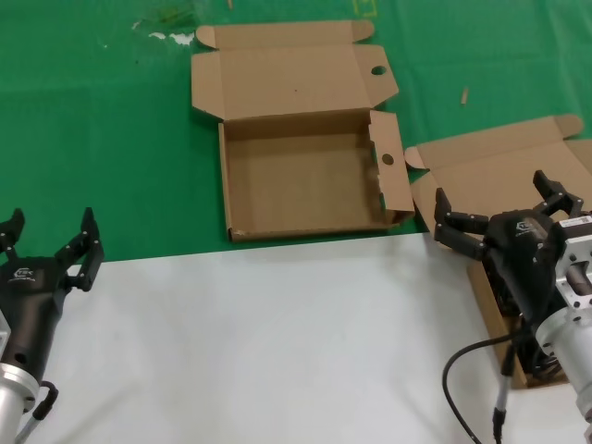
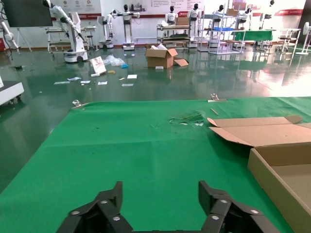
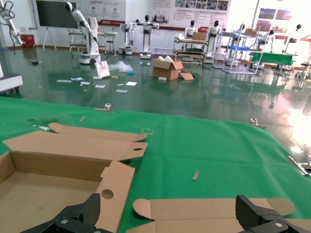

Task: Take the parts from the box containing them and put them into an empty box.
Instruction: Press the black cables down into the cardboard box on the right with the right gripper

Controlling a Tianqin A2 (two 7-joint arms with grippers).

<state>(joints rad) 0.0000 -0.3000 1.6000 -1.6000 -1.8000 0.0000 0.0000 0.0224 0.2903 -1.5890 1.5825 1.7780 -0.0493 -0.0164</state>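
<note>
Head view: right hand (image 1: 499, 211) spread over source box (image 1: 481, 171) (contents apparently hidden).

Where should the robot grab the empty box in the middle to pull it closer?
Probably the near front wall of the empty box, coming straight down from above. The lid lies open behind, so that thin upright wall's top edge is free for a pincer to straddle.

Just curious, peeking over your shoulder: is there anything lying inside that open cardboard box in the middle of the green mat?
No: in the head view the box with round holes shows only its bare brown floor.
</note>
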